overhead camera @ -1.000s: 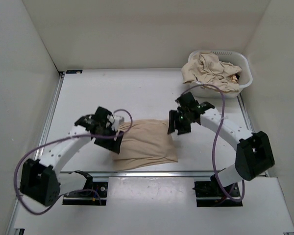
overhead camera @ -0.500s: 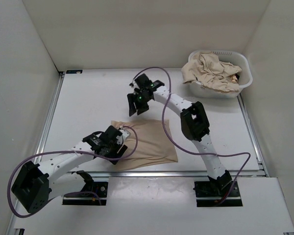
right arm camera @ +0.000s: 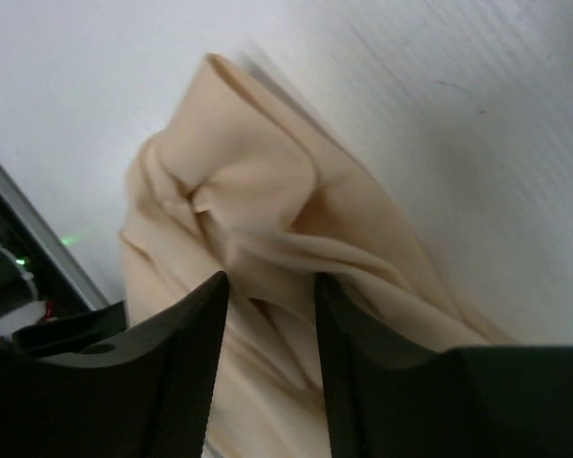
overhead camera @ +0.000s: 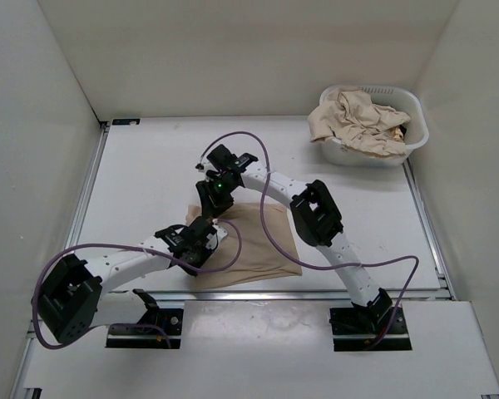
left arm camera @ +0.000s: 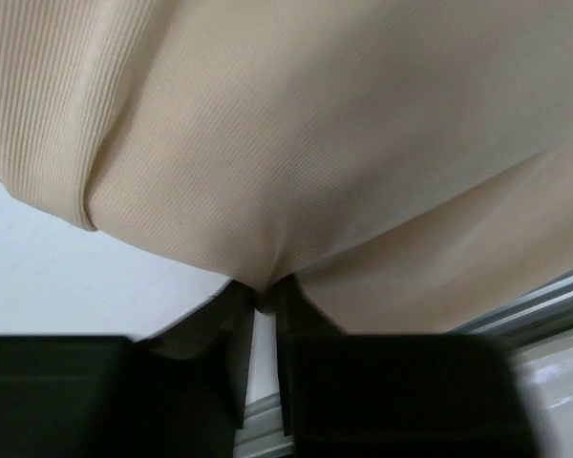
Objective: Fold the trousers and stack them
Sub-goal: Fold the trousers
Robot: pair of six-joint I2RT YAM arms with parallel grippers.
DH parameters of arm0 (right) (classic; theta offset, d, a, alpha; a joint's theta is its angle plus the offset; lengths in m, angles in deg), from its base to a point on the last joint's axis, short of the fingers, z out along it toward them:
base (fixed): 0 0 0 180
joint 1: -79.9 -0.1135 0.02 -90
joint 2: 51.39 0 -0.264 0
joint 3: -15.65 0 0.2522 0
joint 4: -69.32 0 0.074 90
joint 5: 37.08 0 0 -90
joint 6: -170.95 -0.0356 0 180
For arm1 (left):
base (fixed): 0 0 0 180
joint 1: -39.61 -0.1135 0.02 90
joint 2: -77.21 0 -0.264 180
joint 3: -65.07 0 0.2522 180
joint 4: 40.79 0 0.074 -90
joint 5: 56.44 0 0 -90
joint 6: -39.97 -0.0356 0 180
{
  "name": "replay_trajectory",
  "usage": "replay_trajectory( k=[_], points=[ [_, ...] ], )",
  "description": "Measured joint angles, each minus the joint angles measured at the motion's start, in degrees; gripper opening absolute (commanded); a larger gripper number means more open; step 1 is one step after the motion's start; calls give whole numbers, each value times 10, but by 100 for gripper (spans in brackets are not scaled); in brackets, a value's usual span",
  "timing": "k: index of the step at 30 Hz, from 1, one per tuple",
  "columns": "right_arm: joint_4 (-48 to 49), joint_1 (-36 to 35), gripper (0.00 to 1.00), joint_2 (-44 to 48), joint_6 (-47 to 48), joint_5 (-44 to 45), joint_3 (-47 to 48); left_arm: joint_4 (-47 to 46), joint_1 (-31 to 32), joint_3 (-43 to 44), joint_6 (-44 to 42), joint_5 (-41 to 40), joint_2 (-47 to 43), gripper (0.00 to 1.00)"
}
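Nearest the arm bases, the left gripper (overhead camera: 201,238) sat at the near left edge of the folded trousers (overhead camera: 258,264). Its wrist view showed the dark fingers (left arm camera: 363,391) drawn almost together, with a small peak of ribbed beige cloth nipped between them, so it looked to have hold of that edge. The folded trousers lay as a flattish beige rectangle on the table (overhead camera: 150,166), in the near middle, just beyond the front rail. A little farther, at the far left corner of the same piece, the right gripper (overhead camera: 209,198) pointed down. Its fingers stood moderately apart, straddling a bunched, creased corner of the cloth without clamping it. With both tools on the left side of the piece, the step in hand seemed to be taking hold of that side for another fold, or for moving the piece to where the stack would go. The next move probably called for the right gripper to pinch its corner firmly, then for both arms to lift evenly so that the layers did not slip apart. Farthest off, at the far right corner, the white basket (overhead camera: 422,133) held a crumpled heap of trousers (overhead camera: 358,116) not yet folded.
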Motion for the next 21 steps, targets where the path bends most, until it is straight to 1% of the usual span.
replay_trajectory(
  k=[1, 3, 4, 5, 9, 12, 17, 21],
  points=[
    [0, 2, 36, -6, 2, 1, 0, -2, 1, 0, 1, 1, 2, 14],
    [0, 3, 16, -16, 0, 1, 0, -3, 1, 0, -1, 2, 2, 14],
    [2, 4, 3, -22, -4, 0, 0, -3, 1, 0, -1, 2, 2, 14],
    [4, 6, 0, -28, -12, -2, 0, -3, 1, 0, -1, 3, 2, 14],
    [23, 12, 0, -39, -57, -12, 10, -1, 2, 0, -1, 5, 0, 14],
    [57, 17, 0, -41, -112, -2, 11, 16, 9, 3, -1, 11, -2, 14],
    [99, 37, 0, -42, -192, 37, 11, 70, 30, 18, -1, 43, -18, 14],
    [112, 54, 0, -42, -226, 74, 10, 102, 42, 41, -1, 69, -21, 14]
  ],
)
